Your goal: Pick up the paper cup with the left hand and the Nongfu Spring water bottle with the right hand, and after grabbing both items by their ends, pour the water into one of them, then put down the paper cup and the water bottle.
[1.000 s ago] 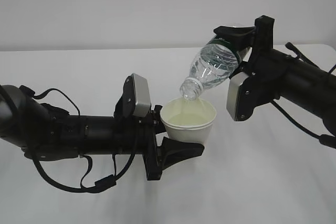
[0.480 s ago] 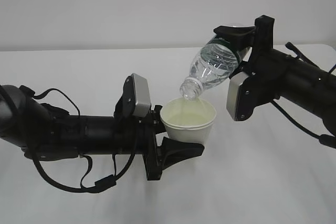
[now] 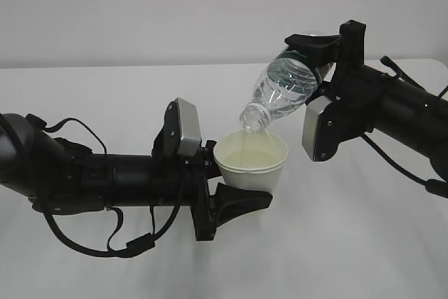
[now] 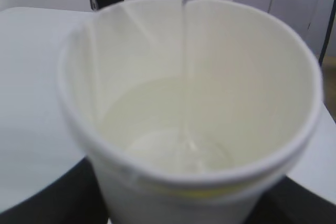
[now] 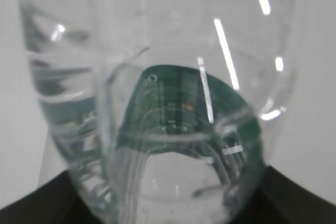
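My left gripper [image 3: 222,185] is shut on the off-white paper cup [image 3: 250,164], holding it upright above the table. The right gripper [image 3: 313,57] is shut on the base end of the Nongfu Spring water bottle [image 3: 281,90], which tilts neck-down with its mouth just over the cup's far rim. In the left wrist view a thin stream of water [image 4: 186,66] falls into the paper cup [image 4: 247,77] and pools at the bottom. The right wrist view is filled by the clear ribbed bottle [image 5: 157,51] with its dark green label [image 5: 173,103]; black fingers [image 5: 294,198] flank it low down.
A white table [image 3: 336,257] spreads under both arms, with a pale wall behind it. The left arm [image 3: 84,176] lies low across the left half, and the right arm [image 3: 399,113] comes in from the right edge.
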`<move>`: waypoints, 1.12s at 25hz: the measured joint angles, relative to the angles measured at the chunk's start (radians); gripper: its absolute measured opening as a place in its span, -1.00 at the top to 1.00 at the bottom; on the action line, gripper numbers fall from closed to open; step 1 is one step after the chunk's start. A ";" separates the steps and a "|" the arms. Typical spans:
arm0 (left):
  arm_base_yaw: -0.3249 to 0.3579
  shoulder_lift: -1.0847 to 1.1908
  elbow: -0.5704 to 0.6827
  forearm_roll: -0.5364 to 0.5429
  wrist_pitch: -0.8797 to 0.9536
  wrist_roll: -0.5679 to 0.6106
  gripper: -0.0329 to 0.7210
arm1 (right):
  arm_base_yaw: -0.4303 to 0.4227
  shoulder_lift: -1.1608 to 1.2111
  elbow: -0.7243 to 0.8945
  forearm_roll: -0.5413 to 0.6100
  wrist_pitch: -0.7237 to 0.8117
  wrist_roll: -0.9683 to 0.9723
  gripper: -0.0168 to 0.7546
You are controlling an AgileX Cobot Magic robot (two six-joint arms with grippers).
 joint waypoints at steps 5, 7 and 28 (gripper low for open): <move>0.000 0.000 0.000 0.000 0.000 0.000 -0.28 | 0.000 0.000 0.000 0.000 0.000 0.000 -0.21; 0.000 0.000 0.000 0.000 0.000 0.000 -0.28 | 0.000 0.000 0.000 0.000 0.000 0.000 -0.21; 0.000 0.000 0.000 0.000 0.001 0.000 -0.28 | 0.000 0.000 0.000 0.000 0.000 0.000 -0.21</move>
